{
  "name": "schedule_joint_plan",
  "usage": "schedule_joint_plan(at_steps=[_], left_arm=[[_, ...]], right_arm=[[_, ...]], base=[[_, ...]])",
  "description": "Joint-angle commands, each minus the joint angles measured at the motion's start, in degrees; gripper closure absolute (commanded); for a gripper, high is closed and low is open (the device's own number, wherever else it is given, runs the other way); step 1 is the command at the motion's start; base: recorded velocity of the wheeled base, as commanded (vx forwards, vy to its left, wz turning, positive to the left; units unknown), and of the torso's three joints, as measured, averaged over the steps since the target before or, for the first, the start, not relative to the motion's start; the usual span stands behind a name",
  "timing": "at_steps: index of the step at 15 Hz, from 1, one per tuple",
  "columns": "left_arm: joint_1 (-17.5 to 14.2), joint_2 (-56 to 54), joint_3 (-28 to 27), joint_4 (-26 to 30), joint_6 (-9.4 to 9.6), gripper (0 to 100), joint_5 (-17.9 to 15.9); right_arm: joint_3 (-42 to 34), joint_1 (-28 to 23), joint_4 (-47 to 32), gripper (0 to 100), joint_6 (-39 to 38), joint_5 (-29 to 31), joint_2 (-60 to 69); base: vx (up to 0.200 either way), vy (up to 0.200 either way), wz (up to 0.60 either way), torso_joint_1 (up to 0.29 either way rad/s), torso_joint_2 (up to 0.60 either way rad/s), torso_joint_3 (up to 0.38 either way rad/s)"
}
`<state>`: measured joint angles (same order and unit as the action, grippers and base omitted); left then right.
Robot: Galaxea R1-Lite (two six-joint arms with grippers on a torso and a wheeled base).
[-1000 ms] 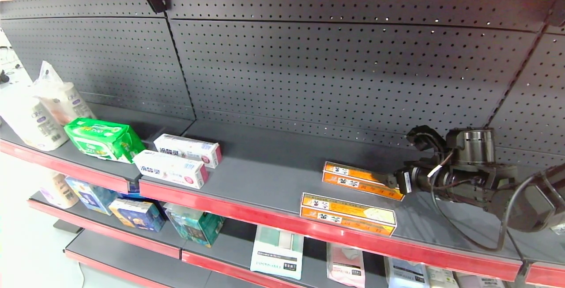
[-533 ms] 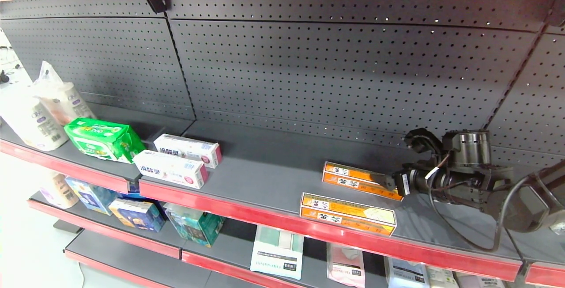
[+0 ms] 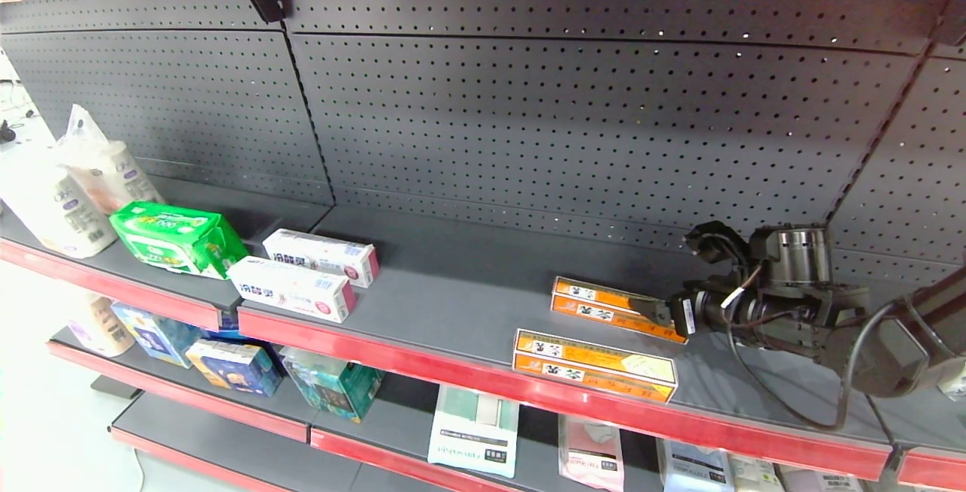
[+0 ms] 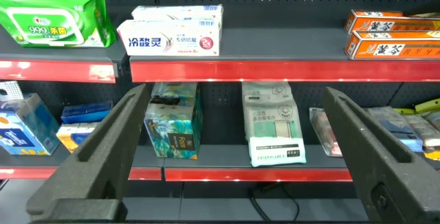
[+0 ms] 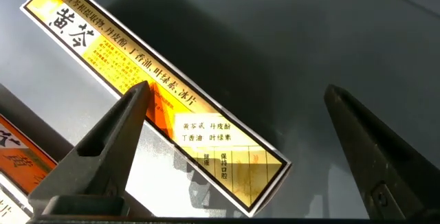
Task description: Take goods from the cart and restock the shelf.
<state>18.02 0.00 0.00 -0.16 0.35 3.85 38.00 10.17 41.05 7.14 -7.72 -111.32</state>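
Observation:
Two orange toothpaste boxes lie flat on the grey shelf (image 3: 453, 288): a back one (image 3: 604, 303) and a front one (image 3: 592, 362) by the red lip. My right gripper (image 3: 660, 311) sits low at the back box's right end. In the right wrist view that gripper (image 5: 237, 90) is open, one finger (image 5: 117, 141) lies over the orange box (image 5: 89, 38), and the other stands off over bare shelf. My left gripper (image 4: 235, 92) is open with nothing in it, out in front of the shelving, facing the lower shelves.
Two white toothpaste boxes (image 3: 290, 288) and a green wipes pack (image 3: 177, 238) lie to the left, with tissue packs (image 3: 53, 205) farther left. Bare shelf lies between the white and orange boxes. Lower shelves hold several packs (image 4: 275, 121). A perforated panel (image 3: 573, 115) backs the shelf.
My right arm is still by the back orange box. Both boxes lie where they were.

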Motion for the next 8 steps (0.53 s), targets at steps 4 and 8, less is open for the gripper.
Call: schedule_joint_plan(at_steps=[4, 8], left_arm=[[0.00, 0.00, 0.00, -0.02, 0.00, 0, 0.01], [0.00, 0.00, 0.00, -0.02, 0.00, 0, 0.01]], right_arm=[[0.41, -0.15, -0.18, 0, -0.82, 0.07, 2.43], [-1.44, -3.40, -0.88, 0, -2.57, 0.16, 10.69]], base=[[0.000, 0.000, 0.00, 0.000, 0.00, 0.000], [0.000, 0.000, 0.00, 0.000, 0.00, 0.000]])
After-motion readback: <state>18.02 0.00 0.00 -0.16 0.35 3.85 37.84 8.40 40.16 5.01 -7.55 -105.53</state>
